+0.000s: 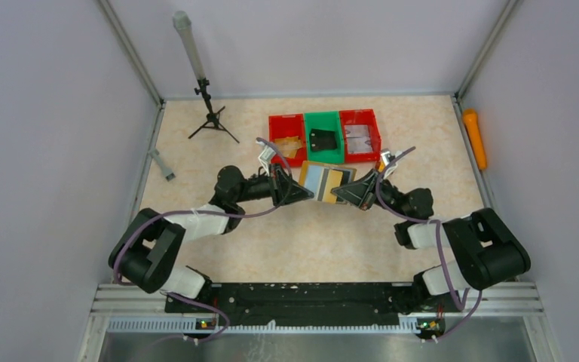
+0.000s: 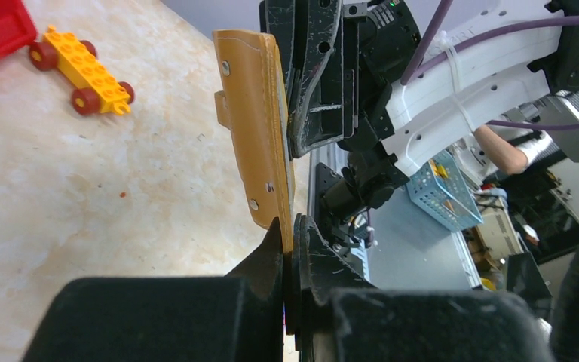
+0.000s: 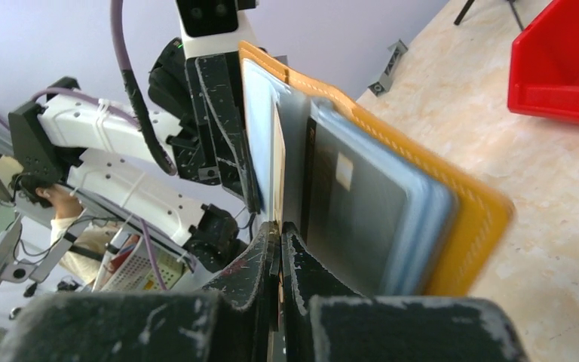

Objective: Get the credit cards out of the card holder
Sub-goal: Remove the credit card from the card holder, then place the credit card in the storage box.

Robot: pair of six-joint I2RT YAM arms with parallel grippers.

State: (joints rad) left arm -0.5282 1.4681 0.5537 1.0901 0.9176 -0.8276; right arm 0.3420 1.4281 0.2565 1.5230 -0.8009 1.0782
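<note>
The card holder (image 2: 256, 128) looked like mustard-brown leather, smooth and matt, with stitched edges and small bright metal studs; its lining was grey and shiny. The left pincer (image 2: 290, 235) and right pincer (image 3: 279, 235) were black plastic, matt and scuffed with pale scratches. The surface (image 1: 309, 241) had a matt, marbled beige finish. The toy block (image 2: 83, 68) was glossy plastic.

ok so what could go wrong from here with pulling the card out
1. The right gripper seems shut on just the thin edge of a credit card, so it could slip off when pulled.
2. The left gripper pinches only the edge of the card holder, which is held off the table, so a pull may twist the holder or drag it free.
</note>
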